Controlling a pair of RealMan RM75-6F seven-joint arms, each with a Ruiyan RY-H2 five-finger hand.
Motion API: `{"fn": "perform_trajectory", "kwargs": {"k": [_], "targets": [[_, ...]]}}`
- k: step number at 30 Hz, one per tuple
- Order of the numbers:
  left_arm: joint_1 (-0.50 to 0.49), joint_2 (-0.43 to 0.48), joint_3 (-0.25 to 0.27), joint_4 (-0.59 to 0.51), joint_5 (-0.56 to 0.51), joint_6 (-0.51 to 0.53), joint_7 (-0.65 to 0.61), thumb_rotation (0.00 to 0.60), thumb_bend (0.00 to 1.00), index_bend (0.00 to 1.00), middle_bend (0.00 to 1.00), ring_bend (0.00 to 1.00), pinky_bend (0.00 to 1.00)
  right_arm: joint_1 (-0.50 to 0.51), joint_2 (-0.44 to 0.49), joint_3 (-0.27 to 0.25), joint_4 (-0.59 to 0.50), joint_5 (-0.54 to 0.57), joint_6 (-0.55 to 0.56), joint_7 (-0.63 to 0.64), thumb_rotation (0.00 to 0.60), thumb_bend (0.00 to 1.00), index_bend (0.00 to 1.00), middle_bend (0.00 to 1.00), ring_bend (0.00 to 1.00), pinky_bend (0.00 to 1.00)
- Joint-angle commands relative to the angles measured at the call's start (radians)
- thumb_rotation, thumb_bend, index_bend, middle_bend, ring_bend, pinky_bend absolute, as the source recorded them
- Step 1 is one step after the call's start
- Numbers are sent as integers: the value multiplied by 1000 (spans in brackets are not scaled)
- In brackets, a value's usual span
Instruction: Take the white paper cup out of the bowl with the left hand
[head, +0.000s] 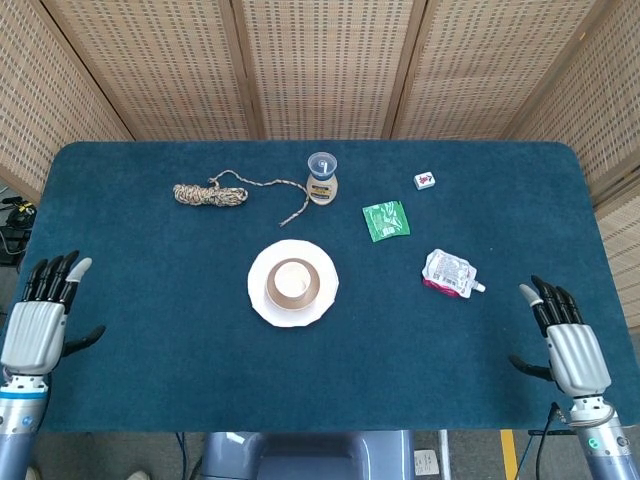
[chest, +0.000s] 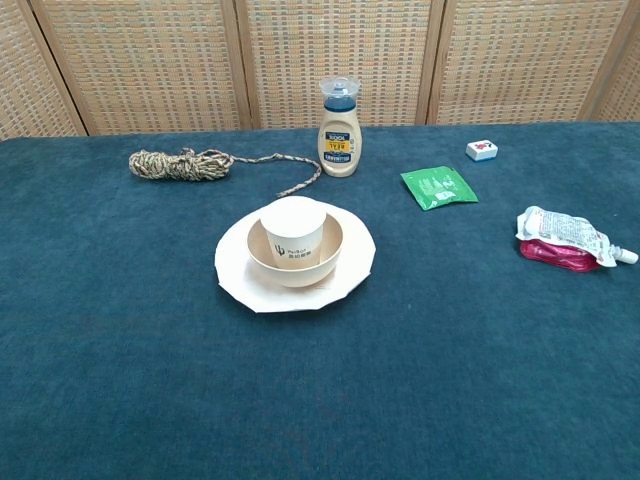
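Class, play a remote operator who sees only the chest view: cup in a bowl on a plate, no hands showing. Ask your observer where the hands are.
Operator: Where is the left hand?
Observer: The left hand is at the table's near left corner, fingers apart, holding nothing.
Operator: And the right?
Observer: The right hand sits at the near right corner, also holding nothing.
Operator: Anything lying between the left hand and the white paper cup?
Observer: No; only bare cloth lies between them in the head view.
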Motion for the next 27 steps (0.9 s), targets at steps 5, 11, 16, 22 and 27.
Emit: {"fn": "perform_trajectory", "kwargs": {"k": [5, 11, 16, 22, 27], "targets": [[-150, 47, -84, -128, -69, -190, 147, 600, 139, 130, 0, 0, 0, 4, 5, 6, 6, 14, -12, 23, 600, 61, 0, 0, 0, 0], [-289, 32, -145, -204, -217, -371, 303, 600, 147, 157, 0, 0, 0, 4, 15, 13, 12, 29, -17, 56, 600, 61, 0, 0, 0, 0], [-383, -7, -171, -231, -329, -456, 433, 600, 154, 183, 0, 0, 0, 3, 25, 18, 14, 39, -21, 83, 600, 61, 0, 0, 0, 0], [-508, -99, -190, -209, -508, -513, 601, 600, 157, 136, 0, 0, 0, 6, 34, 20, 20, 48, -33, 117, 600, 61, 0, 0, 0, 0], [-612, -191, -189, -162, -662, -517, 729, 600, 160, 127, 0, 0, 0, 8, 44, 26, 24, 59, -41, 152, 600, 61, 0, 0, 0, 0]]}}
